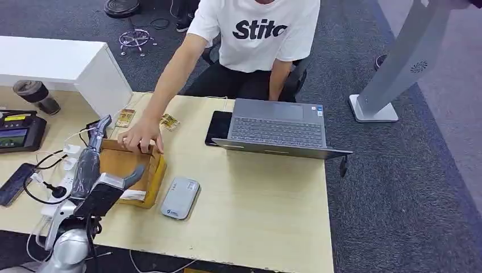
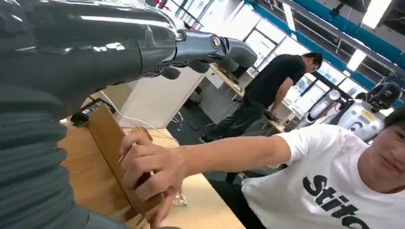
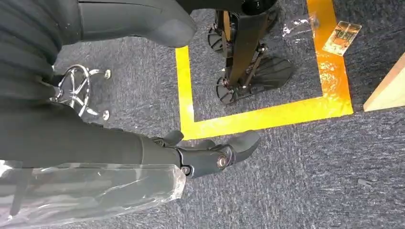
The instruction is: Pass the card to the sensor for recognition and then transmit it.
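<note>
The left hand (image 1: 94, 165) hovers over the wooden box (image 1: 133, 170) at the table's (image 1: 256, 210) nine o'clock side, fingers stretched out and holding nothing. A person's hand (image 1: 139, 135) grips the box's far rim at its twelve o'clock. The grey sensor (image 1: 179, 197) lies just beside the box at its four o'clock. Two cards (image 1: 169, 121) rest at the box's twelve o'clock. The right hand (image 3: 210, 152) hangs over carpet, fingers stretched out, holding nothing.

pale wooden table (image 1: 256, 199) | brown open wooden box (image 1: 133, 170) | grey flat card reader (image 1: 179, 197) | grey open laptop (image 1: 277, 128) | black tablet (image 1: 218, 127)
</note>
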You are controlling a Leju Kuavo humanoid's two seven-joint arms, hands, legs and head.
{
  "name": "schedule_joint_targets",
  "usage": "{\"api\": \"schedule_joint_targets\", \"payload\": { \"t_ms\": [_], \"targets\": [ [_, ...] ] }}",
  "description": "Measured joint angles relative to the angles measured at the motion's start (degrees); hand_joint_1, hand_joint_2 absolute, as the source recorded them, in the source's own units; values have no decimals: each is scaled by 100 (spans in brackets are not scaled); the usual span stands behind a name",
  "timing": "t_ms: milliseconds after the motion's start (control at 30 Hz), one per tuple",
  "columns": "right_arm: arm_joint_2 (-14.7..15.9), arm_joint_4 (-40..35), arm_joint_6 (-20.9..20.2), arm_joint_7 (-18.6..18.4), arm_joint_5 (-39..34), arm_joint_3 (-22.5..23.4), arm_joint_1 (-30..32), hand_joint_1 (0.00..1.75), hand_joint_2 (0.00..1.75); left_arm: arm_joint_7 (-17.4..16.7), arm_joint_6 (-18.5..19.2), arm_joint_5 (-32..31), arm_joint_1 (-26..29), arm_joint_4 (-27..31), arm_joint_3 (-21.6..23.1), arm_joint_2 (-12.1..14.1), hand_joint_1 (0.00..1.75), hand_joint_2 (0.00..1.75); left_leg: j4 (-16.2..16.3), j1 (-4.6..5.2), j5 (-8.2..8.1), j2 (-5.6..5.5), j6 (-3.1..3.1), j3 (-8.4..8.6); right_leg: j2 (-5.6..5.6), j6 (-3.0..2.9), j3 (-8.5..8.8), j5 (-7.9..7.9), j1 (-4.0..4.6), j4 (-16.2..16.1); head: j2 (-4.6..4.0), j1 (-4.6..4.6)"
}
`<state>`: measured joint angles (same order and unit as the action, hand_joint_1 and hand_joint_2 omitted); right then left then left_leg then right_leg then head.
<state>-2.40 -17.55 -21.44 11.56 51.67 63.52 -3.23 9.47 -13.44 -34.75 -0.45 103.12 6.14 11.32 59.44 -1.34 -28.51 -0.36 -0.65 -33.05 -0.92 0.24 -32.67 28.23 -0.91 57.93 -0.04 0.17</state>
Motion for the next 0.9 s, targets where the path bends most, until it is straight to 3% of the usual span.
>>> {"api": "schedule_joint_targets", "payload": {
  "t_ms": [200,667,900],
  "targets": [
    [0,0,0,-98,-7,96,18,0,175,-230,120,-372,326,247,-28,190,0,175,0,0,0,1,0,1,-1,0,0,0,0,0,0,-2],
    [0,0,0,-107,-7,133,33,0,175,-243,123,-427,540,461,-98,332,0,175,0,0,0,0,0,0,0,0,1,0,0,0,0,0],
    [-11,-28,0,-151,-7,172,37,0,175,-361,92,-765,760,673,-227,470,0,175,0,0,0,1,0,0,-1,0,0,0,0,0,0,2]
  ]
}}
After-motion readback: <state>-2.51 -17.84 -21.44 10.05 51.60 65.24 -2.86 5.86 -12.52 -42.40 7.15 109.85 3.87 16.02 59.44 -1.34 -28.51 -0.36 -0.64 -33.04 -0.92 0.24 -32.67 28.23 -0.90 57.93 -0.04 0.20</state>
